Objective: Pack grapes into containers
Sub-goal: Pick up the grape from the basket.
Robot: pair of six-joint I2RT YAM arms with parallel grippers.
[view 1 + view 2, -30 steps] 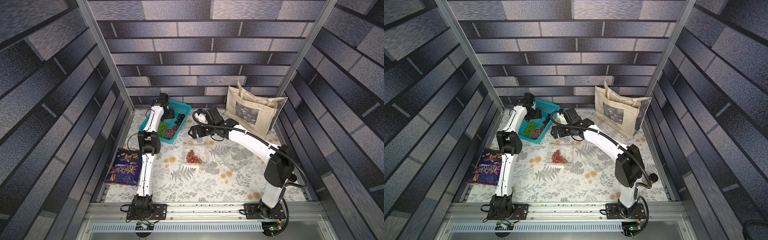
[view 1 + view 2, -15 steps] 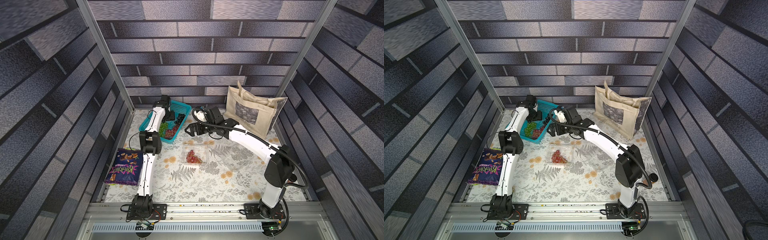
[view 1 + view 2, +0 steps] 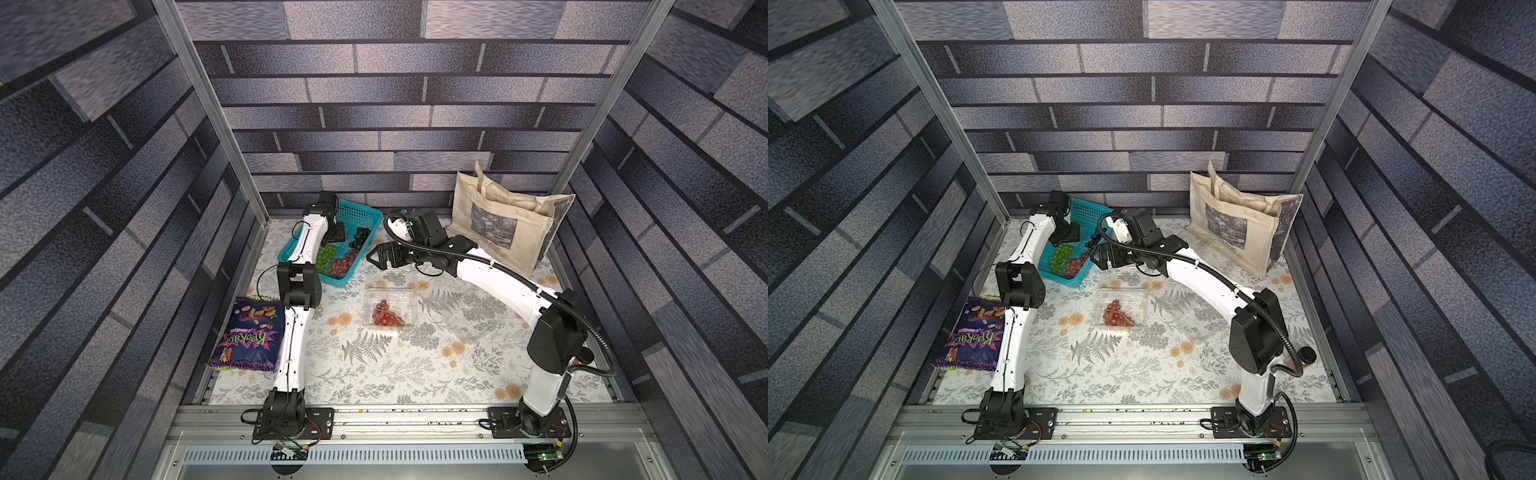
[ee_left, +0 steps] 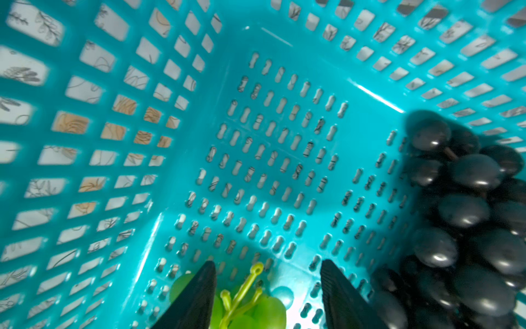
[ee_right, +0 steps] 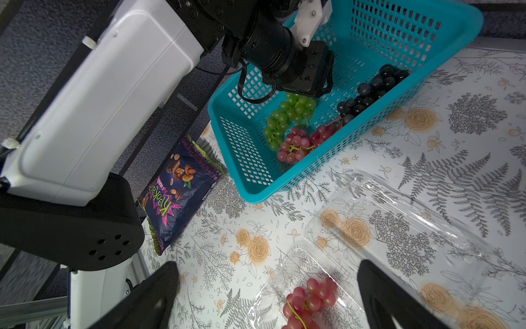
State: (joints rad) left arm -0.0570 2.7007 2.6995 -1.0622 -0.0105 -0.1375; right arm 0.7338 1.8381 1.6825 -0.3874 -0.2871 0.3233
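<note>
Well, your left pincer point(image 4: 267, 263) is down inside the teal basket point(image 3: 360, 214). Its fingers stand apart on either side of the stem of the green grapes point(image 5: 287, 116), and a gap shows beside that bunch, so nothing is clamped. The black grapes point(image 4: 469, 205) lie along the basket wall just beside it. A red bunch point(image 5: 301, 142) sits next to the green one at the basket's near end. Your right pincer point(image 5: 269, 265) hangs with its fingers spread wide and holds nothing, above the desk point(image 3: 374, 374) just beside the basket. Below it stands an open clear box point(image 3: 409, 297) with its lid laid back, and a second red bunch point(image 3: 384, 313) lies in its tray. Another clear box point(image 3: 467, 318) rests near your right arm. A snack bag point(image 3: 249, 332) lies by the left arm and a cloth tote point(image 3: 503, 224) stands at the far right
</note>
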